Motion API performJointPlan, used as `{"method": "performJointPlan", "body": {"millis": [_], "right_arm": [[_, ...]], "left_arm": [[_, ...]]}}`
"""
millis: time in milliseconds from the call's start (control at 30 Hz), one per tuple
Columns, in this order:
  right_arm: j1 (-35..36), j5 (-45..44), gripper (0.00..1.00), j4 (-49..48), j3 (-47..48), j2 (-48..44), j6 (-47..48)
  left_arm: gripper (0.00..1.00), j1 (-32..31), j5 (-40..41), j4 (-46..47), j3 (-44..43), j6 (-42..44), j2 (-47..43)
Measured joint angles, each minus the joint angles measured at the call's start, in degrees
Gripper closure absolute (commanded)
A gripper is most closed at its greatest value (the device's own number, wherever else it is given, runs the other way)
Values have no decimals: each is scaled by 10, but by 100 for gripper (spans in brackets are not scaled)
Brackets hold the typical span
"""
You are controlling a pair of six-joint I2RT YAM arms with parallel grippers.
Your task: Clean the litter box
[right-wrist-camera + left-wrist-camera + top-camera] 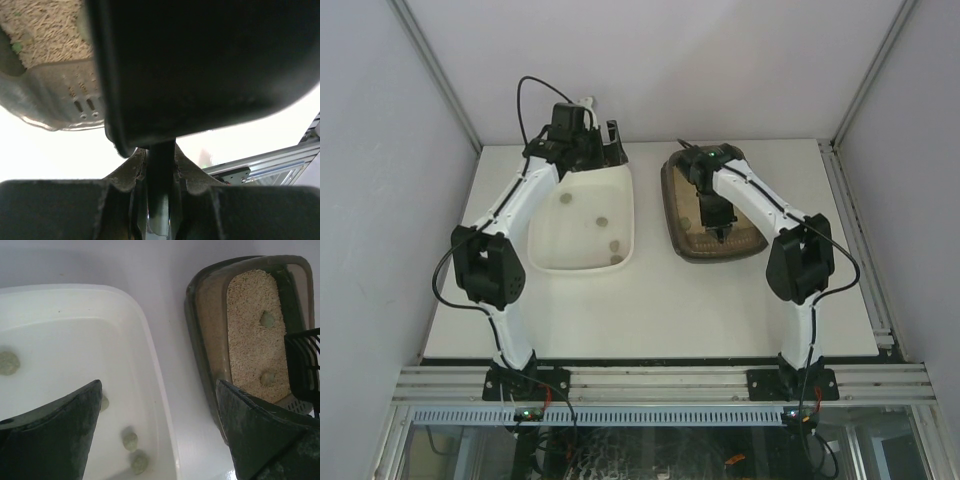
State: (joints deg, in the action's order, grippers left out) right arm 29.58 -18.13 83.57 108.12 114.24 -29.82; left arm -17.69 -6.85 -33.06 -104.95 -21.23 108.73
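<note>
I am judging the job as roughly two thirds done: four greenish clumps [130, 440] are lying in the white tub [115, 335], while two more clumps [267, 319] are sitting on the tan litter [250, 340], waiting to be lifted out. The litter box [207, 315] is standing on the table [650, 300] on the right-hand side, just beside the tub and apart from it; its dark brown translucent walls are looking dusty, and the litter is lying as a pale grainy bed inside. The right gripper [160, 165] is pinching tight on the handle of the black slotted scoop [302, 360], which is sitting over the box's near end, though I am not able to tell whether it is touching the litter. The left gripper [157, 385] is hanging wide apart, holding nothing, above the tub's far rim
</note>
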Motion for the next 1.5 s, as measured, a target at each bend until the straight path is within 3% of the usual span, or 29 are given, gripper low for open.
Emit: {"method": "performJointPlan", "body": {"millis": [300, 667, 867, 1167, 1500], "right_arm": [[-63, 25, 100, -2, -1, 35, 4], [-86, 53, 100, -7, 0, 82, 15], [-108, 72, 100, 4, 55, 121, 20], [-143, 150, 100, 6, 80, 141, 24], [-172, 299, 100, -67, 80, 146, 26]], "left_arm": [[1, 0, -16, 39, 61, -15, 0], [1, 0, -28, 60, 87, -22, 0], [2, 0, -30, 68, 95, -22, 0], [2, 5, -35, 71, 96, -23, 0], [2, 14, -41, 73, 96, -31, 0]]}}
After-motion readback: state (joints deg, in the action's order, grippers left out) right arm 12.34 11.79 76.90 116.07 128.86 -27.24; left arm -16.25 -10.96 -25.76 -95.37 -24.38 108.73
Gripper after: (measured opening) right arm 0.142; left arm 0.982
